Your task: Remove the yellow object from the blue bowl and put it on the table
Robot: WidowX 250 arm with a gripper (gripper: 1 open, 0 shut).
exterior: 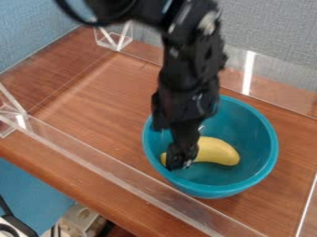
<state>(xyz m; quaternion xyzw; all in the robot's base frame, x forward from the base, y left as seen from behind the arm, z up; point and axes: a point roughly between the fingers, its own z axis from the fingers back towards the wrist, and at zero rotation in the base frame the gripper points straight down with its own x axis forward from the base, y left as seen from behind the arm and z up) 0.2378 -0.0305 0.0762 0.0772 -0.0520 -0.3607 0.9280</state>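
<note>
1. The gripper (181, 155) points steeply down into the blue bowl (247, 176), its tip low over the bowl's left inner side. The dark fingers blur together, so whether they are spread or closed cannot be made out from this view.
2. The tip lies at the left end of the yellow object (218, 152) and covers that end; whether it touches or grips it cannot be told.
3. The yellow object lies on the bowl's floor, its visible part running rightward from the tip.
4. The black arm (188, 69) slants down from the upper left, crossing over the bowl's far rim.
5. The bowl stands on the table (99, 93), nearer its front-right part, close to the clear front wall (87, 153).
</note>
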